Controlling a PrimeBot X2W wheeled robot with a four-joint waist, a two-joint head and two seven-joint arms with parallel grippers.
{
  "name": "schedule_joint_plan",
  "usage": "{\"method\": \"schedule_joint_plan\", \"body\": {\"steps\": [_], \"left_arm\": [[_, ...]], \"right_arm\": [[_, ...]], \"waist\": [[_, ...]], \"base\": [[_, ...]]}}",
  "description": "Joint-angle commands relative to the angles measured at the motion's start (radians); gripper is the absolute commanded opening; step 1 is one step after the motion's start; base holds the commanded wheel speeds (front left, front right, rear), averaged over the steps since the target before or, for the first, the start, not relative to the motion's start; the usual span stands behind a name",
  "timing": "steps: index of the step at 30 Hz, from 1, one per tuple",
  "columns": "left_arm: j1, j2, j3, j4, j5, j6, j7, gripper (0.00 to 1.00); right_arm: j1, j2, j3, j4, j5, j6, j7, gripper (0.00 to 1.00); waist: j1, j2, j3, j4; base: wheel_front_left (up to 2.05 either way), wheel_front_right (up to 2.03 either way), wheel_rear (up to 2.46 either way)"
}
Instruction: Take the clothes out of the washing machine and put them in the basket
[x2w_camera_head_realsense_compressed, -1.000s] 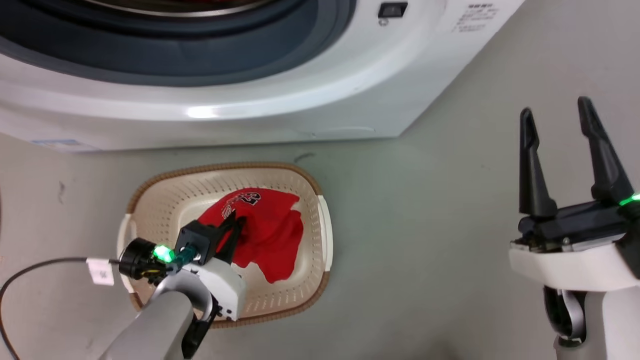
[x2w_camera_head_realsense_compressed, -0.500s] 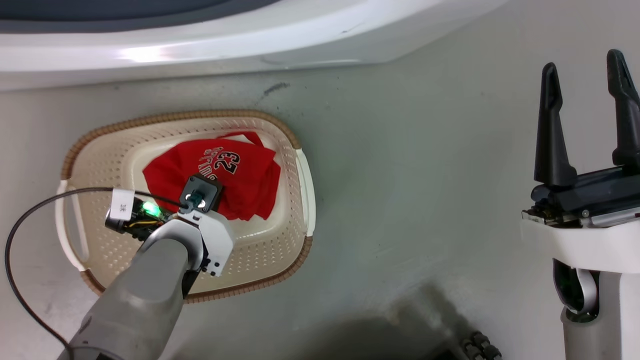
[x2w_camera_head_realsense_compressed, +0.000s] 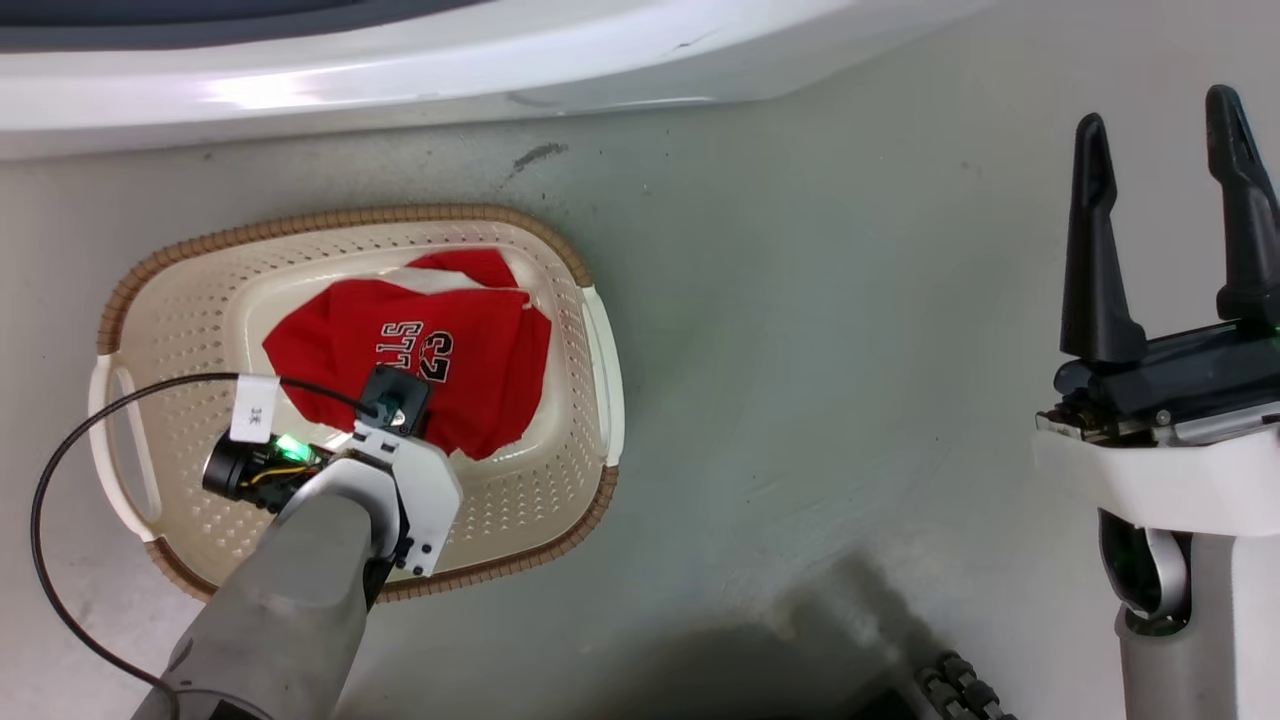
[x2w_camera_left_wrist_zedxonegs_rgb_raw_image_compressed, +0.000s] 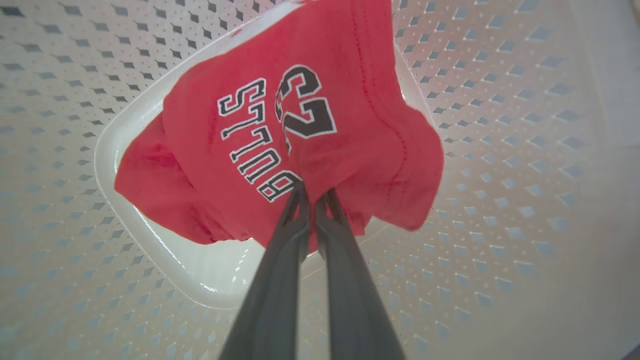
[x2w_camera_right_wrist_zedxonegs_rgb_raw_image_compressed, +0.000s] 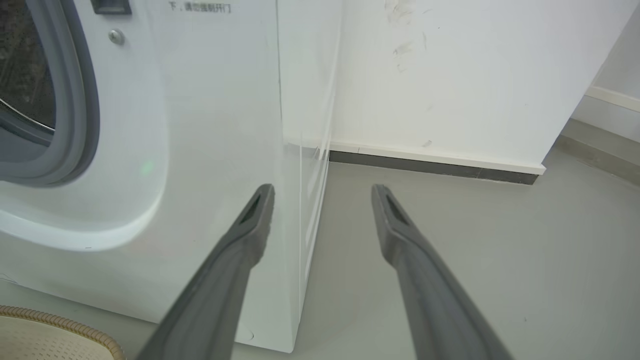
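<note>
At the far left a thin black cable (x2w_camera_head_realsense_compressed: 40, 520) loops over the smooth pale grey floor (x2w_camera_head_realsense_compressed: 800, 350), which is scuffed with a few dark marks; beside it stands the basket (x2w_camera_head_realsense_compressed: 170, 290), a rounded rectangle of cream plastic pierced all over with small holes, edged with a brown woven-look rim and fitted with a slotted handle at each side; inside it, on the plain glossy bottom, lies the red jersey (x2w_camera_head_realsense_compressed: 340, 340), soft and crumpled, its lettering and black number 23 outlined in white; the left pincer (x2w_camera_left_wrist_zedxonegs_rgb_raw_image_compressed: 312, 192) reaches down into the basket with its two long dark fingers drawn almost together, their tips pinched into a fold of the jersey just below the lettering; along the top of the head view runs the curved, glossy white front of the washing machine (x2w_camera_head_realsense_compressed: 400, 80), whose grey rubber door seal (x2w_camera_right_wrist_zedxonegs_rgb_raw_image_compressed: 75, 100) shows in the right wrist view, with a marked white wall (x2w_camera_right_wrist_zedxonegs_rgb_raw_image_compressed: 450, 75) and a white skirting board (x2w_camera_right_wrist_zedxonegs_rgb_raw_image_compressed: 430, 160) to its right; at the far right, well apart from the basket, the right pincer (x2w_camera_head_realsense_compressed: 1158, 108) is held above bare floor, its tapered fingers spread wide and gripping nothing.
</note>
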Motion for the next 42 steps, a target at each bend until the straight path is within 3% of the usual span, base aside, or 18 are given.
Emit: {"method": "schedule_joint_plan", "body": {"steps": [1, 10, 22, 37, 42], "left_arm": [[0.008, 0.001, -0.001, 0.004, -0.004, 0.004, -0.011, 1.00], [0.071, -0.020, 0.028, -0.046, -0.027, 0.031, -0.074, 1.00], [0.364, 0.028, 0.233, -0.531, 0.042, 0.132, -0.074, 1.00], [0.663, -0.053, 0.510, -1.037, 0.231, 0.187, -0.074, 1.00], [0.732, -0.081, 0.575, -1.151, 0.265, 0.177, -0.074, 1.00]], "right_arm": [[0.001, 0.001, 0.004, 0.004, 0.001, -0.001, -0.002, 1.00], [0.060, 0.001, 0.009, 0.044, -0.007, -0.001, -0.002, 1.00], [0.179, 0.000, 0.001, 0.085, -0.026, -0.001, -0.002, 1.00], [0.282, 0.001, 0.008, 0.112, -0.016, -0.001, -0.002, 1.00], [0.310, 0.001, 0.008, 0.118, -0.009, -0.001, -0.002, 1.00]], "waist": [[-0.0002, 0.0000, -0.018, 0.002], [-0.0002, 0.0000, -0.161, 0.034], [-0.0002, 0.0000, -0.400, 0.090], [-0.0002, 0.0000, -0.590, 0.116], [-0.0002, 0.0000, -0.634, 0.109]], "base": [[0.00, 0.00, 0.00], [0.00, 0.00, 0.00], [0.00, 0.00, 0.00], [0.00, 0.00, 0.00], [0.00, 0.00, 0.00]]}}
